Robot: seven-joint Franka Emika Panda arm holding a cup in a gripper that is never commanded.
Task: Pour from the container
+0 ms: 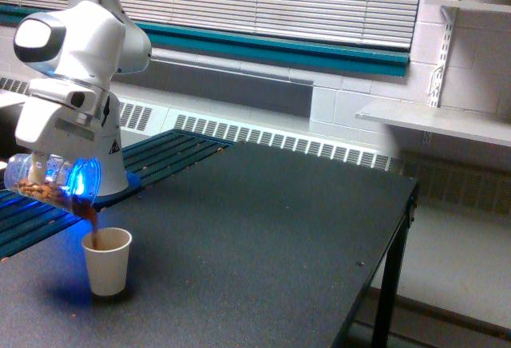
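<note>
The container (48, 182), a clear rounded plastic jar with small brown pieces inside, lies tipped on its side at the exterior view's left, mouth angled down to the right. My gripper (44, 174) is shut on the jar under the white arm head. A stream of brown pieces (90, 219) falls from its mouth into the off-white paper cup (107, 261) standing upright on the dark table (263, 236) just below. Blue light glows at the jar's mouth.
A white robot base (116, 168) stands behind the jar beside teal slats (172, 152). The table's right edge (399, 228) drops off to the floor. A radiator and blinds line the back wall; a shelf (435, 120) juts out at the right.
</note>
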